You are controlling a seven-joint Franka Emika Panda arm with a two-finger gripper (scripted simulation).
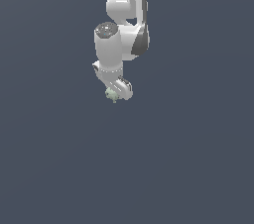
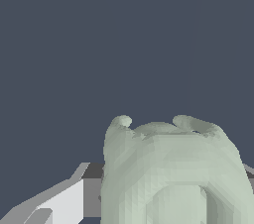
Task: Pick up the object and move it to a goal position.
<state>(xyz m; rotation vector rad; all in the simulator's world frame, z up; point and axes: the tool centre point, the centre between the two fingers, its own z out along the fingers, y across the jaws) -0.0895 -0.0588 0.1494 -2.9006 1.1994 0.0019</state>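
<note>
The object point(image 1: 111, 94) is seen at the tip of the gripper point(image 1: 114, 95), partly covered by the hand in the exterior view. In the wrist view the object point(image 2: 173, 168) fills the near field directly in front of the camera, and a finger point(image 2: 59, 203) is visible at its side. The jaws are judged to be closed on the object, though the contact faces themselves are hidden. No supporting surface is distinguishable against the uniform dark background, and no goal marker is visible in either view.

The transport step is judged to be in hand. Grip force is to be held constant throughout. Motion is to be kept smooth, since a small nubbed piece may be twisted out of a narrow hold. Release is to be deferred until the goal is reached.
</note>
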